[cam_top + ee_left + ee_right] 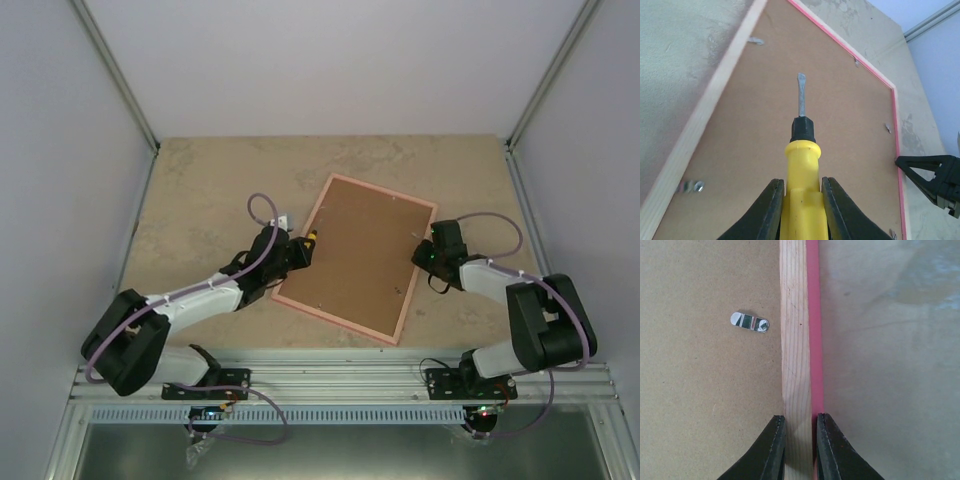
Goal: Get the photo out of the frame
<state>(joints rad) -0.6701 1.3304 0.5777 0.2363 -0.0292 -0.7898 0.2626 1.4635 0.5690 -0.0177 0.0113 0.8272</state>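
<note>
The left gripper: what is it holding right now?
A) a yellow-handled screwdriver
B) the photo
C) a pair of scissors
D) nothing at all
A: in the left wrist view the left gripper is shut around a yellow-handled screwdriver, whose flat metal blade points out over the brown backing board.
</note>
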